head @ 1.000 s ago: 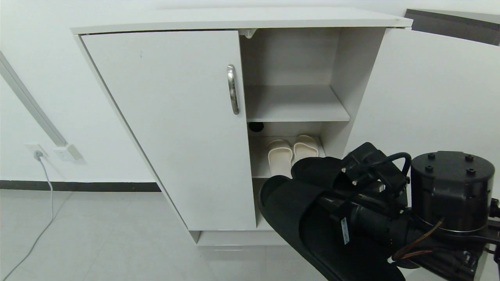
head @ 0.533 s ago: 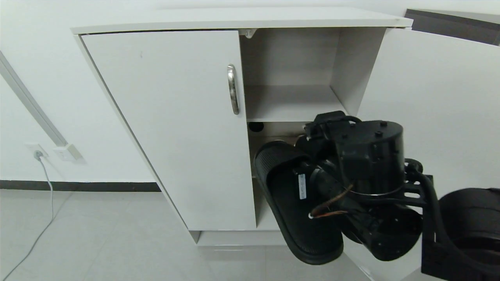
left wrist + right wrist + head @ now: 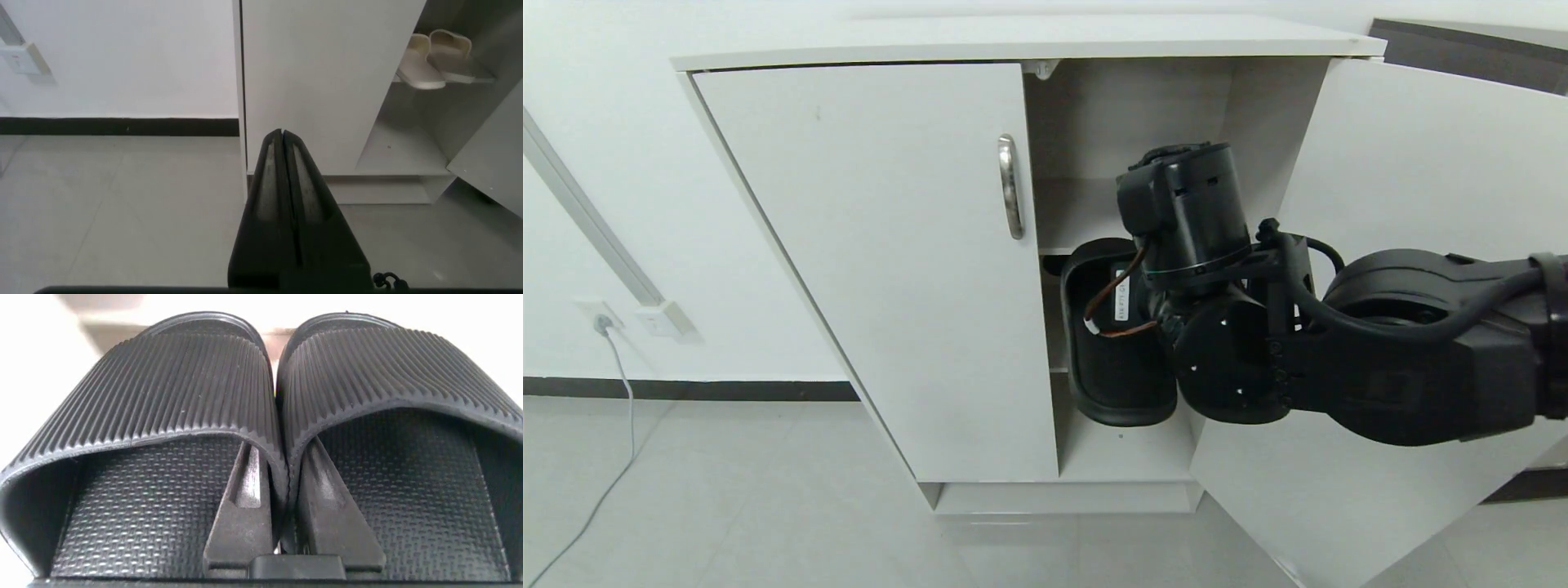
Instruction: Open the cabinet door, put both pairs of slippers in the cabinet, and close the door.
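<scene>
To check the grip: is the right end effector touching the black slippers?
Touching. The right wrist view shows the right end effector with one finger under each strap of the black slippers, the inner strap edges pinched between them.

The white cabinet (image 3: 1013, 37) stands on the grey tiled floor (image 3: 727, 506), and its right door (image 3: 1421, 204) is open. Inside, the cream slippers (image 3: 433, 55) lie side by side on the middle shelf (image 3: 482, 77). A thin cable (image 3: 596, 506) lies on the floor.

black slippers (image 3: 163, 433): 2 | cream slippers (image 3: 433, 57): 2 | cabinet (image 3: 1013, 37): 1 | doors (image 3: 866, 261): 2
</scene>
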